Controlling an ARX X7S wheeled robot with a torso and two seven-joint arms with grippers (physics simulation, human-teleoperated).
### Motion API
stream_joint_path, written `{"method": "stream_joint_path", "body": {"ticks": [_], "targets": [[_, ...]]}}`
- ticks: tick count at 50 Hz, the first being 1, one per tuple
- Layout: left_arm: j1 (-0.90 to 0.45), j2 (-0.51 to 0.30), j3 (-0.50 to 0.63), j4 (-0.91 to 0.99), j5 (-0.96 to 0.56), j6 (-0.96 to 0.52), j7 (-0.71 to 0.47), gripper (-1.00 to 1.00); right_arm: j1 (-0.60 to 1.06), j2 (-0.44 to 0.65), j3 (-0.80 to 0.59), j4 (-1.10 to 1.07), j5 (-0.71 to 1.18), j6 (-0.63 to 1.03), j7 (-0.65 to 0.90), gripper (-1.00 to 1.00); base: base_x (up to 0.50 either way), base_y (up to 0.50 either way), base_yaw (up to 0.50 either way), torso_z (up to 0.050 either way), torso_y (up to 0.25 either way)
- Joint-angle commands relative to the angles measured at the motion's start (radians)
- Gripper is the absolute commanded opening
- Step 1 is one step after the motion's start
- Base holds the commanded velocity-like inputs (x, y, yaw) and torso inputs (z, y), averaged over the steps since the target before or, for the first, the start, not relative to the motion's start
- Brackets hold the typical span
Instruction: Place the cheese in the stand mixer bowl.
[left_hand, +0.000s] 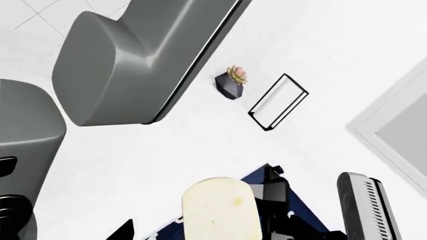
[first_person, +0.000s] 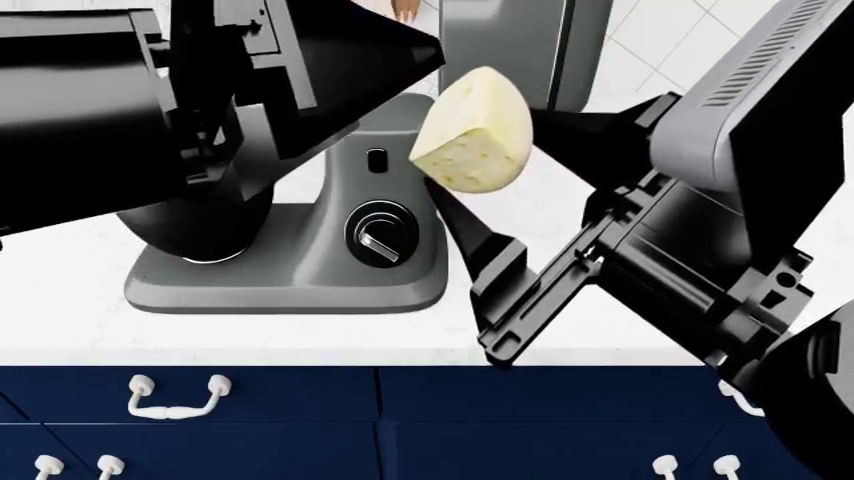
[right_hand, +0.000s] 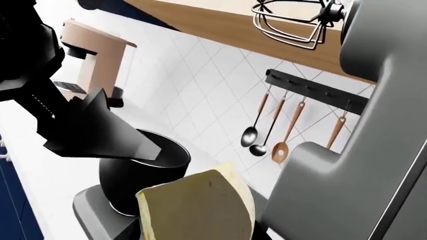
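I have the cheese (first_person: 473, 132) aloft in front of the grey mixer body (first_person: 350, 240), above the counter (first_person: 80, 280) toward its front edge. The right gripper (first_person: 461, 215) is clamped on it from below, one finger (first_person: 487, 262) rising to its underside. I cannot tell the left gripper's state; only its dark bulk shows. The stand mixer bowl (right_hand: 143, 172) sits on the mixer's base, open. The wedge looks light and stiff, but its rounded rind seems slippery; I judge the flat cut faces the safer hold.
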Motion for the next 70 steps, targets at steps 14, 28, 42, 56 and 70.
{"method": "stream_joint_path", "body": {"ticks": [14,28,42,56,70], "targets": [[0.03,0.044,0.046,-0.027,0.016,-0.03,0.039,1.0,0.003,-0.011,-0.005,-0.006,-0.022,-0.015,-0.009,-1.0,0.0,0.0,0.0,0.0,0.0],[0.054,0.097,0.08,-0.067,0.053,-0.061,0.087,1.0,0.0,-0.008,-0.004,-0.012,-0.02,-0.026,-0.012,-1.0,0.0,0.0,0.0,0.0,0.0],[0.074,0.115,0.104,-0.106,0.076,-0.096,0.124,1.0,-0.002,-0.007,-0.005,-0.011,-0.025,-0.035,-0.016,-1.0,0.0,0.0,0.0,0.0,0.0],[0.095,0.12,0.111,-0.093,0.127,-0.098,0.134,-1.0,-0.008,-0.005,-0.005,-0.01,-0.033,-0.046,-0.024,-1.0,0.0,0.0,0.0,0.0,0.0],[0.09,0.098,0.096,-0.073,0.153,-0.077,0.121,-1.0,-0.013,-0.001,-0.005,-0.01,-0.036,-0.055,-0.027,-1.0,0.0,0.0,0.0,0.0,0.0]]}}
